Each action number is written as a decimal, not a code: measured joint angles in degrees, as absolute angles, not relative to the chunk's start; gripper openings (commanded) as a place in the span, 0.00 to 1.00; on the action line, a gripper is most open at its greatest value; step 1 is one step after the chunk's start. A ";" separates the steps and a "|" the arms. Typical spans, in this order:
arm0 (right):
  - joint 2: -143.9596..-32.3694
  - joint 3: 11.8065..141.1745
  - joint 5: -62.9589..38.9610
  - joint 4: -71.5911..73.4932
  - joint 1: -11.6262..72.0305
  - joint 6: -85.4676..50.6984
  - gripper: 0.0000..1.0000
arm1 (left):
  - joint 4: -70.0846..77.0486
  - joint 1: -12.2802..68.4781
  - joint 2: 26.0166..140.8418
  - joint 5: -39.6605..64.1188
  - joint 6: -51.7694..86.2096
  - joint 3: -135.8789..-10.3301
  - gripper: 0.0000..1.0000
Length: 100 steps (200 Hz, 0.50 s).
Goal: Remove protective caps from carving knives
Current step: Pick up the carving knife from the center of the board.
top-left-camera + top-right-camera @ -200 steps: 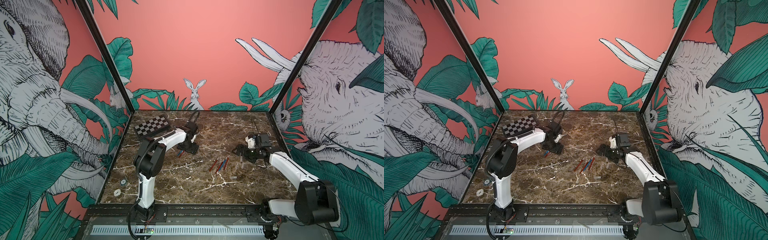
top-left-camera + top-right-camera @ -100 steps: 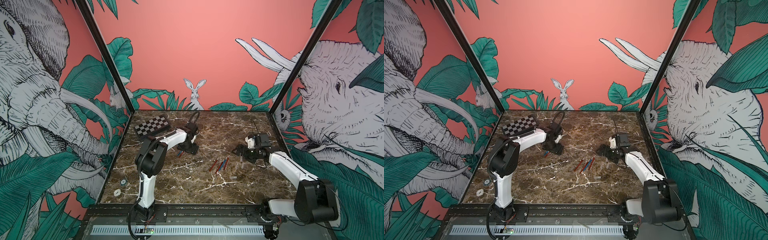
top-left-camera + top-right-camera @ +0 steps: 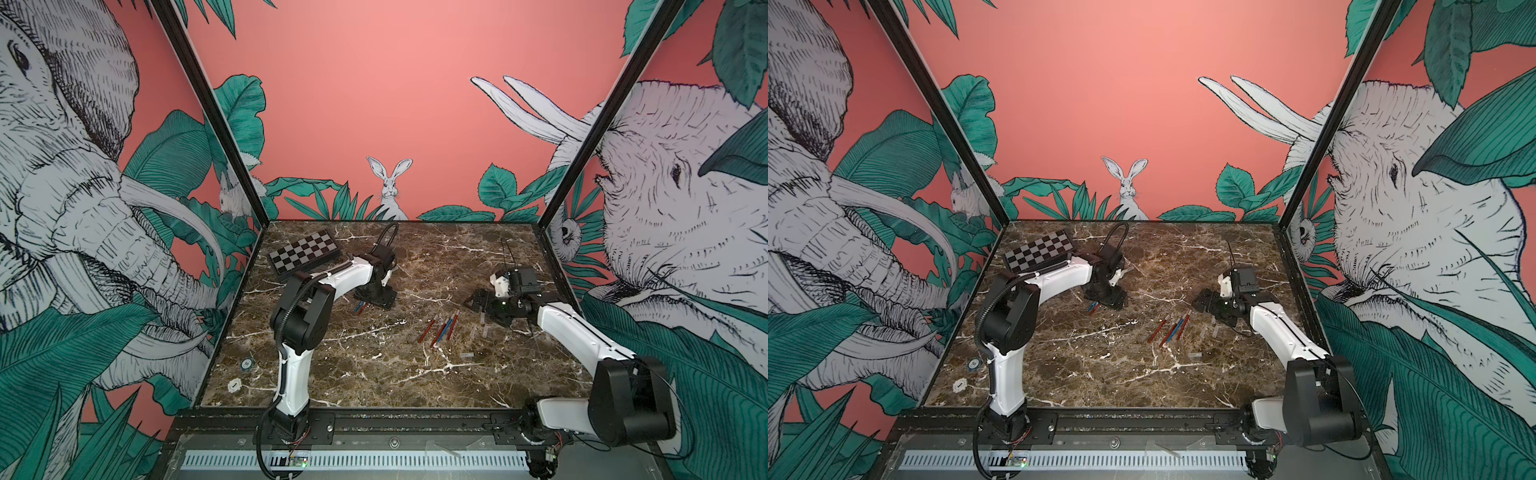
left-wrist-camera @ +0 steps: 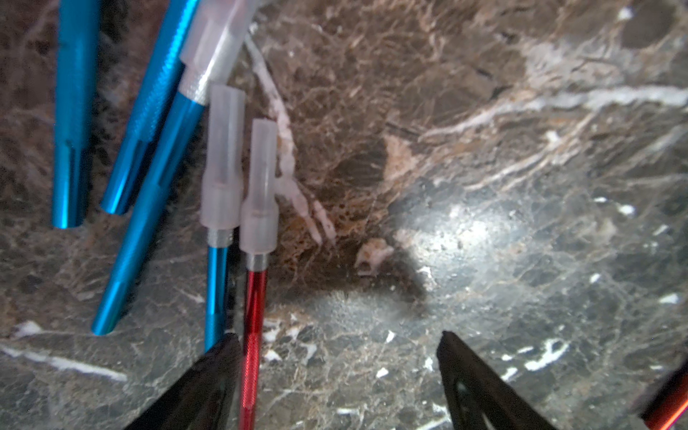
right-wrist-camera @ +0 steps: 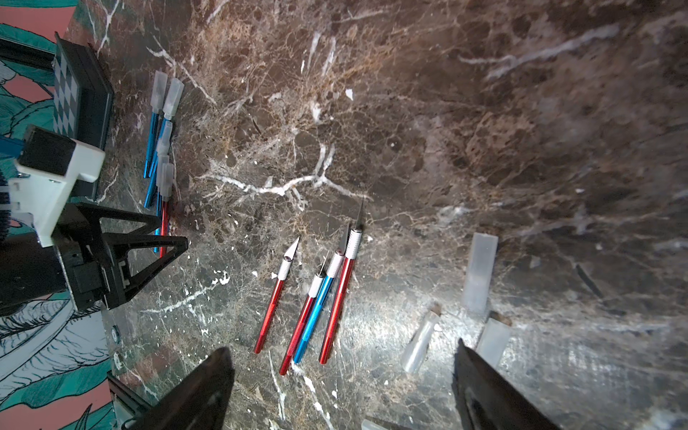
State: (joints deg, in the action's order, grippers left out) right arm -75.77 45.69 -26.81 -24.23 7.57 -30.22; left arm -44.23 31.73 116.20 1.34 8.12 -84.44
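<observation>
left wrist view, protective caps (image 4: 258, 208) sheathing carving knives (image 4: 253, 316), left gripper (image 4: 337, 335) spread empty, right gripper (image 5: 341, 346) spread empty

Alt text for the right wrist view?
Four uncapped knives, three red, one blue, lie side by side on the table before the open right gripper. Loose caps lie beside them; capped knives lie farther off, near the checkered board.

Both top views are bright, evenly lit and sharp, though the enclosure posts (image 3: 210, 112) lean outward with wide-angle distortion. The left wrist view is soft, the capped knives (image 4: 258, 223) blurred close to the lens, with white glare on the marble tabletop (image 4: 458, 231). The right wrist view is crisper centrally, smearing toward its edges, with sheen beside the loose caps (image 5: 480, 271).
</observation>
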 measured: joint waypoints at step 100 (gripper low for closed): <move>-76.12 45.69 -26.81 -24.03 7.68 -30.22 0.89 | -42.89 30.68 116.64 3.66 8.27 -83.96 0.64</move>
